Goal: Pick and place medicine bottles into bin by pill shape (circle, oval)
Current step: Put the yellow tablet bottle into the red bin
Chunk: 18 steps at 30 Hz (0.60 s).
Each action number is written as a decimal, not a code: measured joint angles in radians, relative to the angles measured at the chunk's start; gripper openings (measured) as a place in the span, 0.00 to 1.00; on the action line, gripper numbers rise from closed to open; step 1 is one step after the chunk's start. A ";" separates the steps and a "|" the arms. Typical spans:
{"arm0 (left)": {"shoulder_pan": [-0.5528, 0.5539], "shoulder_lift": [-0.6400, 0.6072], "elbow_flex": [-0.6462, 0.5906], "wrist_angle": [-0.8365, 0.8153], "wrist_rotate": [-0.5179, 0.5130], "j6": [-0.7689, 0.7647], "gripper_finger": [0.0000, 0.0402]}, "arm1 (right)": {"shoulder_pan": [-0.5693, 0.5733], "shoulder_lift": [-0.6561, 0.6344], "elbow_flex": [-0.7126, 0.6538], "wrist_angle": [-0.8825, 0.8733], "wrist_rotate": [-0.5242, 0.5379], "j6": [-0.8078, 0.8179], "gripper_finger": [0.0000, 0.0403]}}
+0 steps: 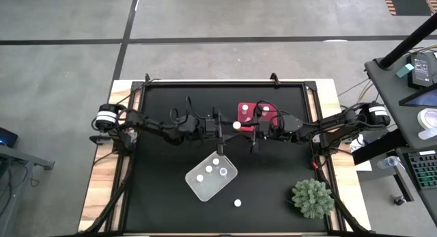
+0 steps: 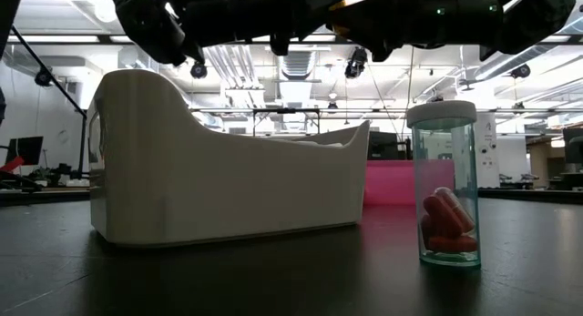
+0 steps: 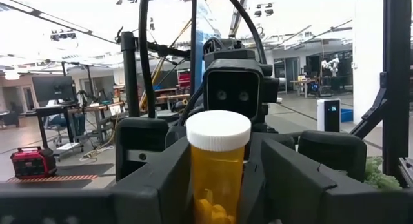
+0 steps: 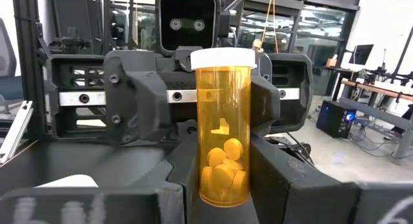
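The orange bottle (image 4: 223, 137) is showing as clear, glossy amber plastic under a smooth matt white cap (image 4: 223, 59), while the fingers (image 4: 139, 108) around it are looking like matt black plastic. The white bin (image 2: 219, 175) is reading as smooth, satin plastic, sitting on a matt black table (image 1: 164, 203) edged with bare pale wood (image 1: 95, 196).

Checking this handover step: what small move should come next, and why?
Probably open one gripper and let the other carry the orange bottle away. The left gripper and right gripper meet above mid-table, both closed on that one bottle, and its round yellow pills show clearly. Which arm should let go, I cannot tell.
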 joint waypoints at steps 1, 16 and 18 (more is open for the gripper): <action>0.000 -0.001 -0.001 -0.001 0.000 0.000 0.41 | 0.000 0.000 0.000 0.000 -0.002 0.000 0.24; 0.001 -0.002 -0.009 -0.009 -0.002 0.000 0.23 | 0.001 0.000 -0.001 -0.003 -0.004 0.008 0.24; 0.001 -0.002 -0.009 -0.010 -0.001 0.000 0.22 | 0.001 0.000 -0.001 -0.003 -0.003 0.009 0.24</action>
